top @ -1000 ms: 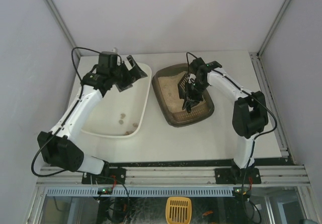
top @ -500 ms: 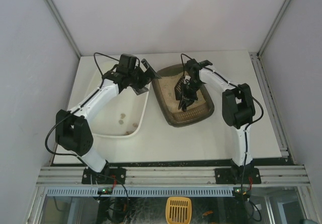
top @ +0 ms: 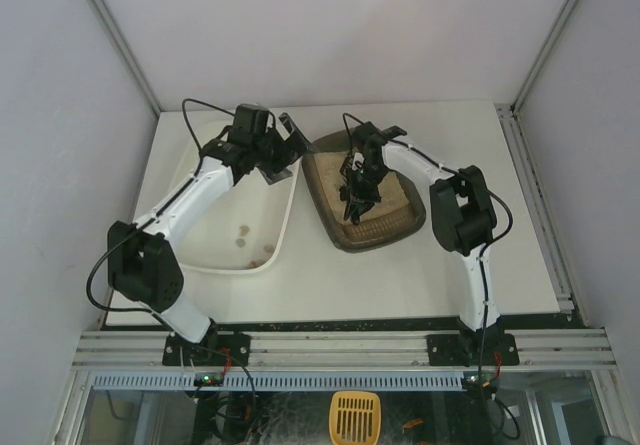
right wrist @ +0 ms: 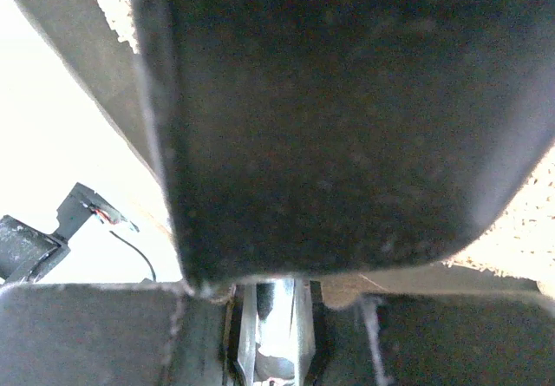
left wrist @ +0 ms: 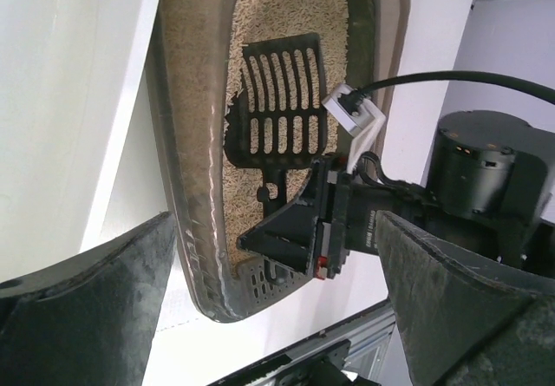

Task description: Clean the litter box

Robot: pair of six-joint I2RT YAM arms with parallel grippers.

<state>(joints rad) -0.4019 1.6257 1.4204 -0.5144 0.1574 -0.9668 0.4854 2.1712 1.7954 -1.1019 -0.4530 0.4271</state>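
Observation:
The dark grey-brown litter box (top: 395, 227) with beige litter sits right of centre, and also shows in the left wrist view (left wrist: 186, 186). My right gripper (top: 351, 198) is shut on the handle of a black slotted scoop (top: 357, 168), whose head rests on the litter (left wrist: 282, 100). In the right wrist view the scoop (right wrist: 329, 117) fills the frame above my gripper (right wrist: 269, 304). My left gripper (top: 286, 149) is wide open and empty. It hovers at the box's left rim, facing the box (left wrist: 273, 225).
A large glossy white tray (top: 215, 250) lies left of the litter box with a few small brown clumps (top: 255, 260) near its front. Grey walls enclose the table on three sides. An aluminium rail (top: 340, 345) runs along the near edge.
My left arm has swung right, from over the white tray to the litter box's left rim. My right gripper has shifted left inside the box with the scoop.

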